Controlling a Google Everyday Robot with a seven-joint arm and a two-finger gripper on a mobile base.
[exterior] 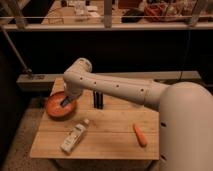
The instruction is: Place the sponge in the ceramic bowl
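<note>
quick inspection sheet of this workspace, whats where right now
surface: wooden table
job's things: ceramic bowl at the table's left end; sponge cannot be told apart from the gripper there
clutter: upright dark box; white bottle lying flat; orange stick
grippers: gripper over the bowl
cables: one thin line, possibly a cable, behind the table at right
surroundings: railing behind; speckled floor

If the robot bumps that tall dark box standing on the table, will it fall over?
Probably. The dark box stands upright, tall and narrow, so a sideways push would likely tip it. It looks stiff, so it shouldn't bend. The gripper is at the ceramic bowl, near the box.
</note>
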